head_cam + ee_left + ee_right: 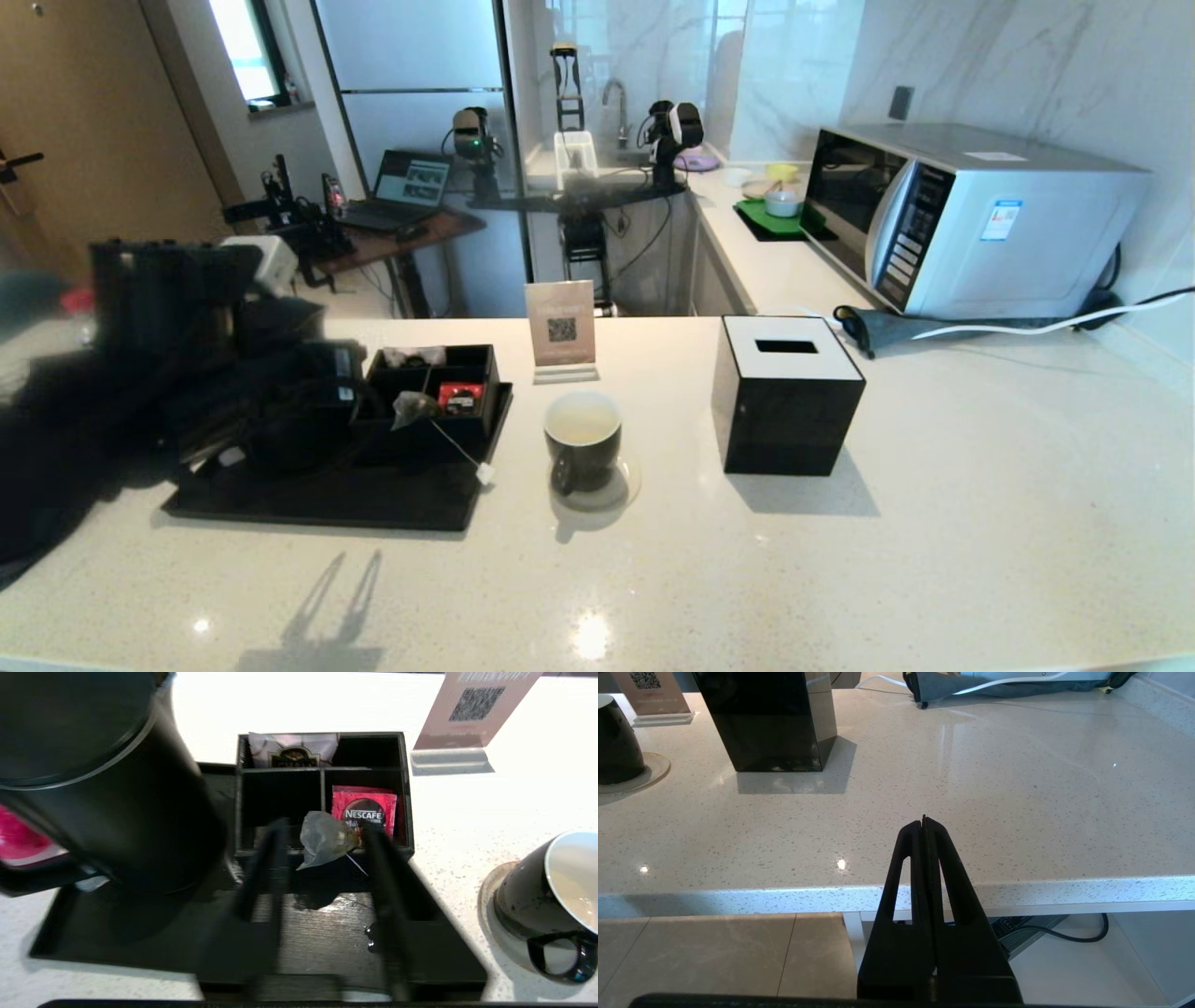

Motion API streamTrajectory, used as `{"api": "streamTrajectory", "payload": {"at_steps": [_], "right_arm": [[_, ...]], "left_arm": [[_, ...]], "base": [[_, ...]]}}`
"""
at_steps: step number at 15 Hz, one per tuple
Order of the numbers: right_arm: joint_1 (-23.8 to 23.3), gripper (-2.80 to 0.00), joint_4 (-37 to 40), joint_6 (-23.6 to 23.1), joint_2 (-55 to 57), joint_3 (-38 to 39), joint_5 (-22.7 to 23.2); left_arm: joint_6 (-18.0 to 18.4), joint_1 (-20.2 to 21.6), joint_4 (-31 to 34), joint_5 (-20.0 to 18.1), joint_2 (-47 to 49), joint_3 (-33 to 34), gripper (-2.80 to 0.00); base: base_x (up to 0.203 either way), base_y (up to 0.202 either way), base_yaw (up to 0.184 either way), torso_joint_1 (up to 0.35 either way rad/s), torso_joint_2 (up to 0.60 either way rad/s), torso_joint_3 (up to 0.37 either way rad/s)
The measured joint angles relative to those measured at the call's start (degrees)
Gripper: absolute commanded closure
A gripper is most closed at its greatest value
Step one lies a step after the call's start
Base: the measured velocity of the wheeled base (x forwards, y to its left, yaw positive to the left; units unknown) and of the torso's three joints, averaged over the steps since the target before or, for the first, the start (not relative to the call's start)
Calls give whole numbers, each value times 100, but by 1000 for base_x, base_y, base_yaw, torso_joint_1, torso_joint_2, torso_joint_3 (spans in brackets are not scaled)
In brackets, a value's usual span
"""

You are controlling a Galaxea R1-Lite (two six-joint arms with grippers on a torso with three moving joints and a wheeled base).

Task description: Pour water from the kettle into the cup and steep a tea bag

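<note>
Tea bag next — water looks poured already.
My left end effector (327,844) hangs spread over the tray (140,952), the tea bag (324,837) between its fingers, not pinched. I must close, lift, carry it to the cup (583,439) just beside the tray — right end effector (924,823) parked closed at the counter (1017,788) edge.

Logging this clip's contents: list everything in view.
kettle: 1, matte black, tray's left side
cup: 1, dark, cream inside, holding pale water, saucer beside tray
tea bag: 1, grey-green, organizer's front edge
tray: 1, black, counter's left
organizer: 1, black, on tray
red packet: 1, red, in organizer
sachet: 1, white, organizer's back compartment
QR sign: 1, pink-beige, behind cup
tissue box: 1, black, right of cup
microwave: 1, silver, far right
left gripper: 1, black, jaws open around tea bag
right gripper: 1, black, jaws shut, off counter's front edge
</note>
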State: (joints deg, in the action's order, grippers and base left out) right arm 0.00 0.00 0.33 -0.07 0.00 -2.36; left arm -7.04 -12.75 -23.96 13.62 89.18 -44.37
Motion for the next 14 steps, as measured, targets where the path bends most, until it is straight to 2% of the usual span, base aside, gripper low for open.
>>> {"api": "streamTrajectory", "payload": {"at_steps": [14], "right_arm": [[0,0,0,2,0,0,2]], "left_arm": [[-126,171,11,-17,1912,-1059,-280]], "base": [[0,0,0,0,0,0]]}}
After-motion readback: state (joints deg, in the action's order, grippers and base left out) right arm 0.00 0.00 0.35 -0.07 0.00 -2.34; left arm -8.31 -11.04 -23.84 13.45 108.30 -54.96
